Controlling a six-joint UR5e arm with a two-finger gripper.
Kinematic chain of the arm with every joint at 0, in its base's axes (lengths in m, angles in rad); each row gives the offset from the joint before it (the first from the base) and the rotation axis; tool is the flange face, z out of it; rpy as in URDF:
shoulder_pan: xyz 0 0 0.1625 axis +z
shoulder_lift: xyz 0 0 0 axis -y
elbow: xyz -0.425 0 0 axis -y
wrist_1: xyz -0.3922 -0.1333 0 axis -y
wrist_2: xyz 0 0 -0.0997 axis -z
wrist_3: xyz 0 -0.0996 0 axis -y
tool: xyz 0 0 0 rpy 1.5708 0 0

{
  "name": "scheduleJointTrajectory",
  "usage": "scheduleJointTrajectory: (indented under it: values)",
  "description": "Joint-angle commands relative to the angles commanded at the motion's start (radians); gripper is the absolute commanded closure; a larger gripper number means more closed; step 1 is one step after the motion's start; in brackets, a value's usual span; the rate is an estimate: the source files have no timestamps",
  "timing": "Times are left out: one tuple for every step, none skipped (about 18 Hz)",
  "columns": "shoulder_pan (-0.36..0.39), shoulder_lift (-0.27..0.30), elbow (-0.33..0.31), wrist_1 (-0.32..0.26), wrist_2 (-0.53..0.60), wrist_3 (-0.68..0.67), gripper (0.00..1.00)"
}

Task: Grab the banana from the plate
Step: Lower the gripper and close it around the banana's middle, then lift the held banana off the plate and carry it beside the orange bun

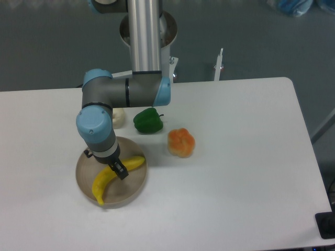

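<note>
Yellow against tan, the banana (111,178) lies across the plate (134,189), its thicker end toward the front-left rim and its other end pointing up toward the back-right rim. The gripper (117,171) is down over the fruit's middle, just on the convex upper side of the curve, with one dark finger (121,171) showing against the yellow. The second finger is hidden behind the wrist, so whether the jaws are parted or already pressing on the fruit cannot be told from this view; nothing shows it as lifted, and the banana appears to rest on the dish.

Judging from that, the step in hand is the grasp itself. To do it well, the jaws should straddle the banana across its narrow width, near the middle of its length, so the weight balances and neither end droops. The fingers need to sit low enough to catch the sides of the smooth skin, yet stay off the plate floor. Closing gently matters, as a curved, slick fruit may roll or squirt sideways. The lift should then go straight up, so the ends do not drag on the low rim and pull the plate along.

A green pepper (147,120) and an orange pepper (181,142) stand on the white table (246,172) well apart from the plate, clear of a vertical lift.
</note>
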Motion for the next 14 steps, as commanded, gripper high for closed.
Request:
scheduleJointTrajectory:
  values:
    - [0.0,0.003,0.003,0.0,-0.002,-0.002,0.65]
    - [0.0,0.003,0.006,-0.002,0.0,0.0,0.73]
    - [0.0,0.005,0.011,-0.002,-0.002,-0.002,0.78]
    - [0.0,0.008,0.015,-0.002,-0.002,-0.002,0.83]
    - [0.003,0.014,0.017,-0.003,-0.002,0.0,0.87]
    - [0.005,0.023,0.023,-0.005,-0.003,-0.002,0.87]
    - [0.005,0.031,0.032,-0.006,-0.009,-0.002,0.87]
    - [0.008,0.035,0.041,-0.006,-0.012,0.0,0.87]
    - [0.011,0.047,0.051,-0.008,-0.014,0.0,0.87]
    - [0.014,0.055,0.06,-0.008,-0.014,0.0,0.87]
    - [0.024,0.064,0.069,-0.008,-0.014,0.0,0.87]
    - [0.037,0.069,0.077,-0.008,-0.014,0.002,0.87]
    - [0.055,0.075,0.084,-0.009,-0.012,0.005,0.87]
    - [0.08,0.083,0.098,-0.011,-0.011,0.005,0.87]
